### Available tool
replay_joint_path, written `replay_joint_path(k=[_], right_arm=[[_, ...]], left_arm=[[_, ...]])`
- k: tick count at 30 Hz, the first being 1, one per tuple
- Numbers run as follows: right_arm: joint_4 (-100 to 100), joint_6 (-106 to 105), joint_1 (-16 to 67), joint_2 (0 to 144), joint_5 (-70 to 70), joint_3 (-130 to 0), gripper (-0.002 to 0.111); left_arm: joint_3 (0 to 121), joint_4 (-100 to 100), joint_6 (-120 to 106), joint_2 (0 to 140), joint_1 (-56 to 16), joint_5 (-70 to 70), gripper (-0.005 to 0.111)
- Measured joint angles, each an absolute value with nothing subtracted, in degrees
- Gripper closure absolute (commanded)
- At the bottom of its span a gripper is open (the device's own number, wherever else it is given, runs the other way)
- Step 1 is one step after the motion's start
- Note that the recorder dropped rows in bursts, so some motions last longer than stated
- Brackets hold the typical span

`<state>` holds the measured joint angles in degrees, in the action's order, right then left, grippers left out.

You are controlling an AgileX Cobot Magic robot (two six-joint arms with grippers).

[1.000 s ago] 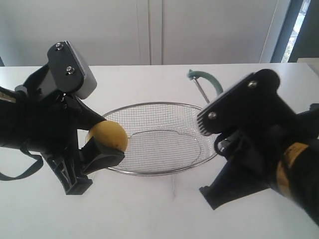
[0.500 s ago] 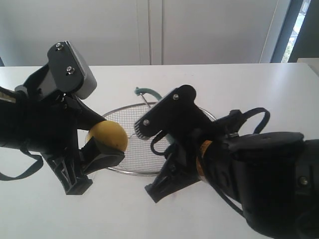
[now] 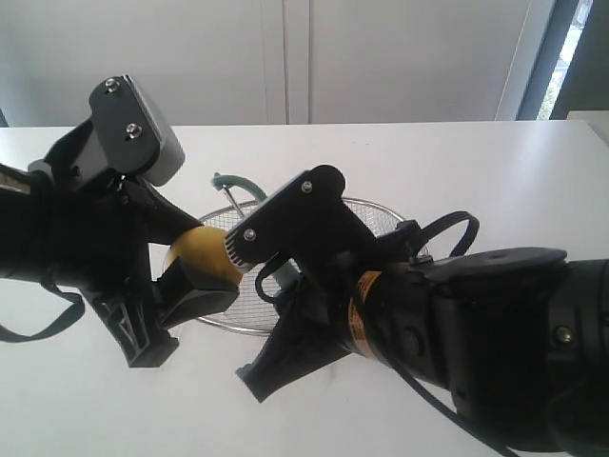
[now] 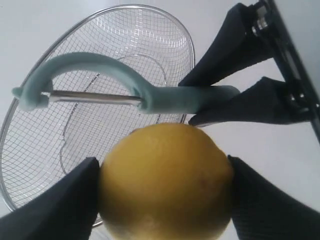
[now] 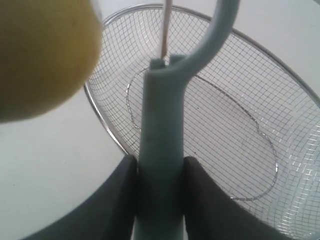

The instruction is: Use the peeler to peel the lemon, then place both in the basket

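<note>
Two grips, left jaws clamp lemon (image 4: 165, 182), right jaws clamp peeler (image 4: 175, 99), basket (image 4: 160, 35) behind

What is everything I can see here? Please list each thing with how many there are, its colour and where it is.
lemon: one, bright yellow, held off the table in the left hand, at the basket's edge
peeler: one, pale teal with a metal blade, gripped by its handle in the right hand, right beside the lemon; I cannot tell if they touch
basket: one, silver wire mesh, on the table behind both hands, nothing in it
table: one, white, under everything
wall: white panels, behind the table
left hand: one, black, closed on the lemon
right hand: one, black, closed on the peeler
</note>
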<state>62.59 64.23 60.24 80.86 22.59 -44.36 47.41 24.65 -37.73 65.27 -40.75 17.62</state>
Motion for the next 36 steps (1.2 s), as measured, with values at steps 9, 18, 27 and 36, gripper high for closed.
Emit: replay_joint_path(k=[9, 18, 27, 36], right_arm=[[61.5, 64.2, 60.2, 80.9, 20.9, -44.4, 0.108], [61.4, 64.2, 60.2, 80.9, 22.5, -44.4, 0.108], [61.3, 64.2, 60.2, 80.9, 21.7, -44.4, 0.108], [60.8, 64.2, 61.2, 80.7, 21.7, -44.4, 0.108]], left_arm=[[47.4, 24.4, -37.7, 65.8, -40.8, 12.8, 0.107], [47.4, 23.0, -37.7, 67.9, -40.8, 11.9, 0.107], [47.4, 22.5, -37.1, 67.9, -39.2, 11.4, 0.107], [47.4, 22.3, -35.3, 67.9, -36.8, 11.2, 0.107]])
